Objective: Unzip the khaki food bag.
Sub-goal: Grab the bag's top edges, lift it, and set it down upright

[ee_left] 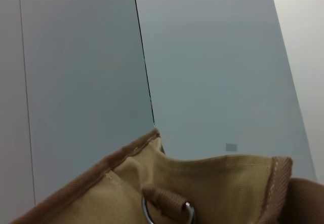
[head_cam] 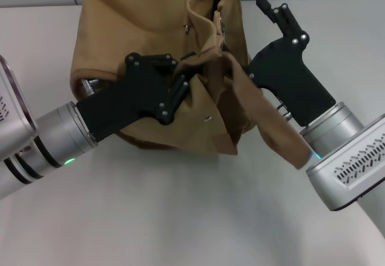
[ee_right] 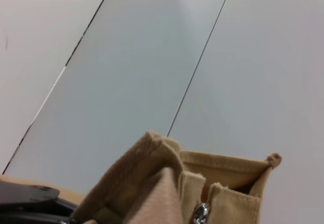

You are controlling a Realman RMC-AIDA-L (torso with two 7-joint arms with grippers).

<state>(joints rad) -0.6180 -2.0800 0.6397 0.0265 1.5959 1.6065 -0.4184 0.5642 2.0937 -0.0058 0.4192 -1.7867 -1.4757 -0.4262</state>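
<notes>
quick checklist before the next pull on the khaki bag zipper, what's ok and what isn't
1. Khaki food bag on the table, within reach of both arms: ok.
2. Left gripper at the bag's top, near the middle opening: ok.
3. Left jaws actually on the zipper pull: cannot tell, fabric hides the tips.
4. Right gripper against the bag's right side, at the fold: ok; it is open, not pinching fabric.
5. Strap handle clear of the arms: not ok, it drapes over the right arm.
6. Zipper state: cannot tell; the right wrist view shows only a metal piece between cloth edges.
</notes>
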